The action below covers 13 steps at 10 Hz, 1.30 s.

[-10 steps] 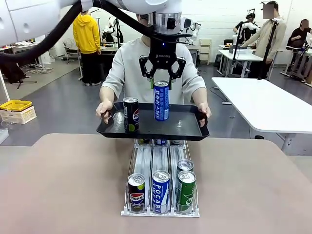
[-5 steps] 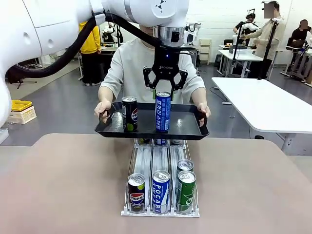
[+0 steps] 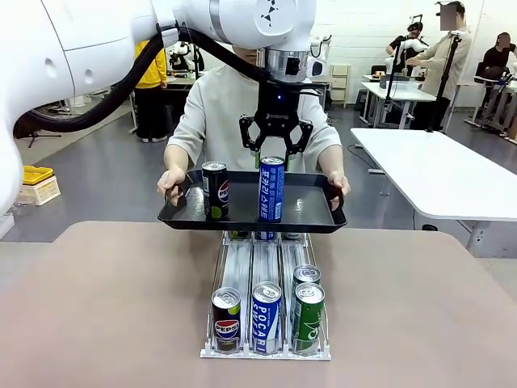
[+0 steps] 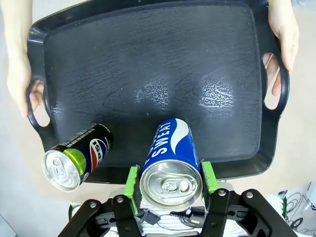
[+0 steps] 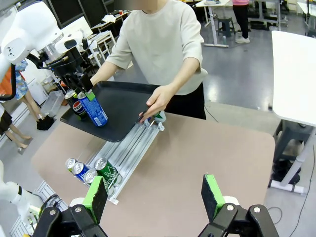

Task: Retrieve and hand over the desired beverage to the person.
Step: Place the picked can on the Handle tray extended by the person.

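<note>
Two cans on black tray (image 3: 311,212) above beige table (image 3: 105,307); left pincer (image 3: 272,153) grips blue can (image 3: 271,190); right pincer (image 5: 155,195) agape.

Two cans (image 3: 271,189) on tray (image 3: 311,212), tray above can rack (image 3: 266,311)

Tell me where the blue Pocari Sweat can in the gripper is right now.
In the front view, the blue Pocari Sweat can stands on the black tray, gripped by the left gripper, right of the Pepsi can.

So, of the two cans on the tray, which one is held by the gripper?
The tall blue can, clamped near its top between the left gripper's green pads. The shorter black can stands free beside it on the black tray the person holds.
</note>
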Available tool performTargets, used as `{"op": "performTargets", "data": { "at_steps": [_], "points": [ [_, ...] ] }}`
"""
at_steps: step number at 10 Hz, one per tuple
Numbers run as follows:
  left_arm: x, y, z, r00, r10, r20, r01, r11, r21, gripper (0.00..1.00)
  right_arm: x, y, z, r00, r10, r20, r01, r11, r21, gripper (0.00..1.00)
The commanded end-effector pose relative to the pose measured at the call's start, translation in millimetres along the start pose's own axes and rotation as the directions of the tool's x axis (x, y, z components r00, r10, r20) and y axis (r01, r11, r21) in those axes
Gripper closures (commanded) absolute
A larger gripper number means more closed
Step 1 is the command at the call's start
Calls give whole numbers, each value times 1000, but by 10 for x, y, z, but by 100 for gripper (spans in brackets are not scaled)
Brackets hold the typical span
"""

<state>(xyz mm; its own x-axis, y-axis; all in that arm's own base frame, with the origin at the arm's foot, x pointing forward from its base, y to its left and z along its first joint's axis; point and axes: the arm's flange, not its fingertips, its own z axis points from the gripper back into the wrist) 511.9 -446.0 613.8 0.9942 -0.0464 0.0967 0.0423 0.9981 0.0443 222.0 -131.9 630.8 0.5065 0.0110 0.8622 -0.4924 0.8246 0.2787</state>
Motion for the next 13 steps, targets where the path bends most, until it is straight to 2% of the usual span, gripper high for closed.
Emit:
{"op": "performTargets", "data": {
  "at_steps": [1, 2, 3, 11, 12, 13],
  "points": [
    [96, -22, 115, 999, -32, -28, 32, 999, -15, 41, -8, -7, -26, 1000, 6, 8, -6, 1000, 24, 0],
    [91, -22, 112, 999, -32, -32, 31, 999, -18, 36, -8, -7, -26, 1000, 6, 8, -6, 1000, 24, 0],
    [79, -31, 107, 999, -30, -38, 29, 999, -24, 0, -8, -7, -26, 1000, 6, 8, -6, 1000, 24, 0],
    [61, -9, 144, 998, -51, -48, 49, 998, -29, 0, -8, -7, -26, 1000, 6, 8, -6, 1000, 24, 0],
    [-77, 4, 270, 996, -78, -51, 77, 997, -18, 0, -8, -7, -26, 1000, 6, 8, -6, 1000, 24, 0],
    [-358, 51, 491, 990, -140, -1, 140, 990, -25, 0, -8, -7, -26, 1000, 6, 8, -6, 1000, 24, 0]
  ]
}}
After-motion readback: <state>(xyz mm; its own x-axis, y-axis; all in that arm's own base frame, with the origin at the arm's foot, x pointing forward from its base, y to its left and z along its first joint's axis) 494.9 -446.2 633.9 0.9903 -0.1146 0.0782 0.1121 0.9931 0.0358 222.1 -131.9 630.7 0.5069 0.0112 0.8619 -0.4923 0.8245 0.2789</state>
